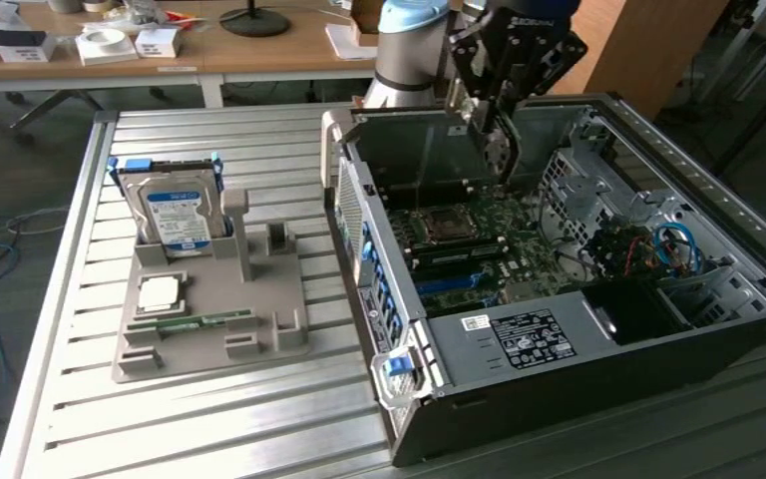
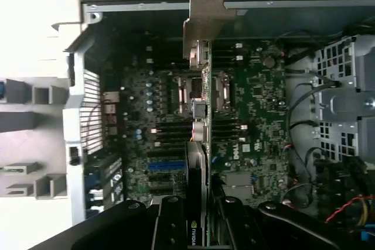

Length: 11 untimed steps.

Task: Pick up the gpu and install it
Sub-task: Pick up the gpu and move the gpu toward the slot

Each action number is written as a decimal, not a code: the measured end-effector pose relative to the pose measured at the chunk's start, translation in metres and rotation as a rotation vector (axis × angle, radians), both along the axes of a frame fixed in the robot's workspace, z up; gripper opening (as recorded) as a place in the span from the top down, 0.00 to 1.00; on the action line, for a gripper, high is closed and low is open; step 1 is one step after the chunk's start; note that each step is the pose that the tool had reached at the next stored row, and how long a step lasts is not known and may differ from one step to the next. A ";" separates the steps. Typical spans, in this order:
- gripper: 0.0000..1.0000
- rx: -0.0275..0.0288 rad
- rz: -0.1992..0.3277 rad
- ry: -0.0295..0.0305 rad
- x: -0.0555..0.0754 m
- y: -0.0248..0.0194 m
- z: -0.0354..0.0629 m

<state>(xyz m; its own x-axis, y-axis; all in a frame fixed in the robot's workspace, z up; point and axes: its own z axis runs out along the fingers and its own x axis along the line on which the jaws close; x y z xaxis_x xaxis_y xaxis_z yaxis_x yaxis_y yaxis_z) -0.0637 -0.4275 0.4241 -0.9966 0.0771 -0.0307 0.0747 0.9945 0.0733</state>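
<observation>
The gpu hangs edge-on over the open computer case, well above the green motherboard. My gripper is shut on the card's upper edge. In the wrist view the gpu runs as a thin line over the motherboard, with its grey metal bracket at the case's rear wall. The black fingers of my gripper clamp both faces of the card. The card does not touch a slot.
A grey holder on the slatted metal table carries a silver hard drive, a processor chip and a narrow green memory stick. Cables and a drive cage sit at the case's right side in the exterior view.
</observation>
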 end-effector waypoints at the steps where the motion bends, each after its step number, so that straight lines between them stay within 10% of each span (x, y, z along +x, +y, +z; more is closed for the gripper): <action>1: 0.74 0.0000 0.000 0.0004 0.005 0.0000 0.0000; 11: 0.74 0.0000 0.000 0.0020 0.043 0.0000 -0.0007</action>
<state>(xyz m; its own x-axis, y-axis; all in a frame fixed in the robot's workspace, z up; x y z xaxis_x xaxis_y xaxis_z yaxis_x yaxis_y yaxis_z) -0.0207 -0.4276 0.4234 -0.9966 0.0770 -0.0288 0.0747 0.9945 0.0731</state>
